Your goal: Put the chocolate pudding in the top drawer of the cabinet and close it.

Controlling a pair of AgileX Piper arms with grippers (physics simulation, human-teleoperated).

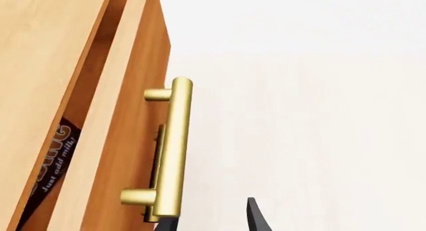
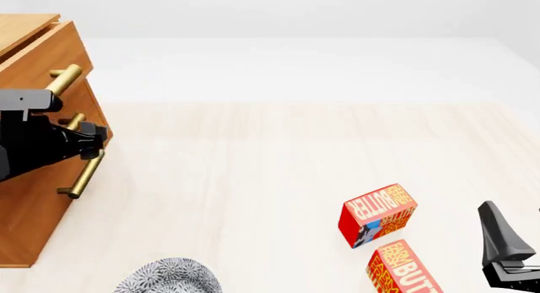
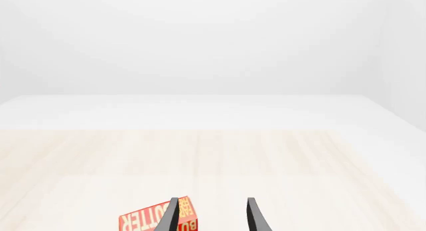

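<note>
The cabinet point(image 2: 34, 211) stands at the table's far left. Its top drawer point(image 2: 52, 52) is out by a narrow gap, and its brass handle point(image 2: 64, 79) points toward the table. In the left wrist view, the chocolate pudding point(image 1: 55, 158) shows as dark lettered card inside the gap behind the drawer front point(image 1: 126, 141). My left gripper point(image 2: 95, 141) point(image 1: 209, 222) is open, just in front of the drawers, one finger beside the end of the handle point(image 1: 174, 146). My right gripper point(image 2: 506, 255) point(image 3: 211, 218) hangs open and holds nothing at the near right.
Two red-orange butter boxes point(image 2: 377, 214) point(image 2: 403, 271) lie at the near right, left of the right gripper; one butter box point(image 3: 156, 220) shows in the right wrist view. A grey patterned round object point(image 2: 169, 277) sits at the near edge. Lower drawer handles point(image 2: 83, 173) sit under my left gripper.
</note>
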